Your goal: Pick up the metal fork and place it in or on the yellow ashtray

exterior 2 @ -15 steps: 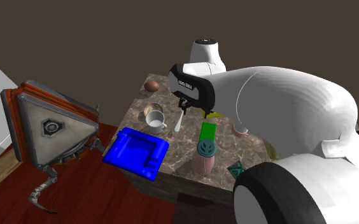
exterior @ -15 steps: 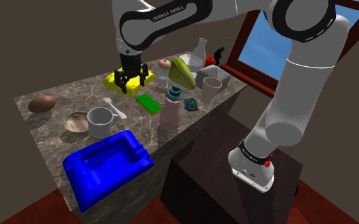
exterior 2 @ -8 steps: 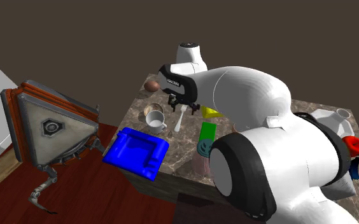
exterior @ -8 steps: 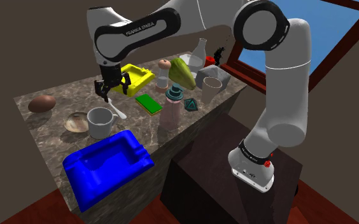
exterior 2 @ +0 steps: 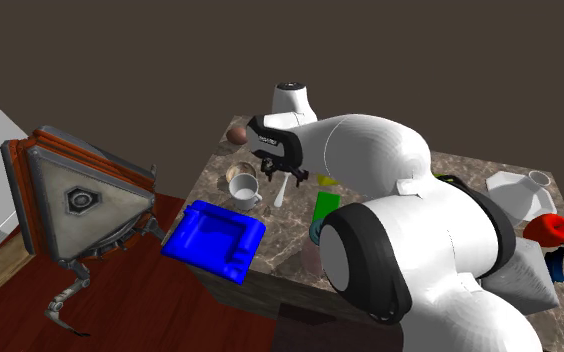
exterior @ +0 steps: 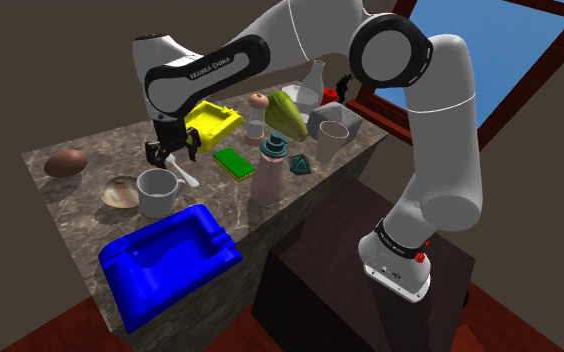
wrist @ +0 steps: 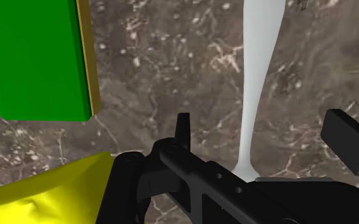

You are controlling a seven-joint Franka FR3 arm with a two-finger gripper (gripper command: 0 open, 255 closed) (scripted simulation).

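The gripper (exterior: 173,157) hangs just behind the white mug (exterior: 157,192), fingers spread either side of the white fork (wrist: 260,70) without touching it. The fork lies flat beside the mug, and the yellow ashtray (exterior: 213,122) sits farther from the mug.

On the counter (exterior: 90,165) the fork (exterior: 186,176) lies just beside the mug (exterior: 157,192) — gripper (exterior: 168,155) right over its far end. In the shoulder view, the ashtray (exterior: 213,121) sits behind and to the right, the flat block (exterior: 234,162) right of the fork, and the tray (exterior: 210,262) at the front corner — before the mug.
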